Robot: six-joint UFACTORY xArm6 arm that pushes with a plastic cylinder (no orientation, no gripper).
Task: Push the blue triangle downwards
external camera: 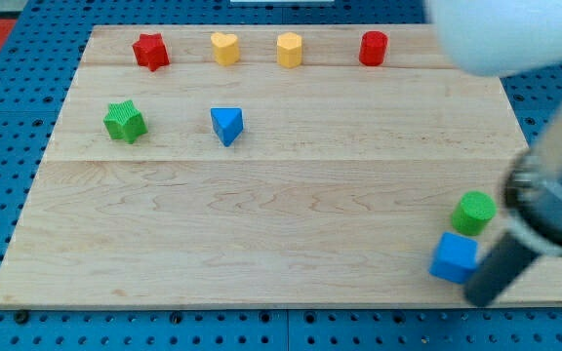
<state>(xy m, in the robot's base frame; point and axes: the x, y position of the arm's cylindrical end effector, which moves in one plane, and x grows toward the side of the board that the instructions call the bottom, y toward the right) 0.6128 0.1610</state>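
The blue triangle [226,125] lies on the wooden board [281,224] in the upper left part of the view, to the right of the green star [124,121]. My rod comes down at the view's lower right. My tip [480,295] rests near the board's bottom edge, just right of and below the blue cube [454,257]. The tip is far from the blue triangle, across the board to the right and down.
Along the top stand a red star [150,51], a yellow heart [224,48], a yellow hexagon-like block [289,49] and a red cylinder [373,48]. A green cylinder [473,212] sits just above the blue cube. The arm's blurred white body [515,34] fills the upper right corner.
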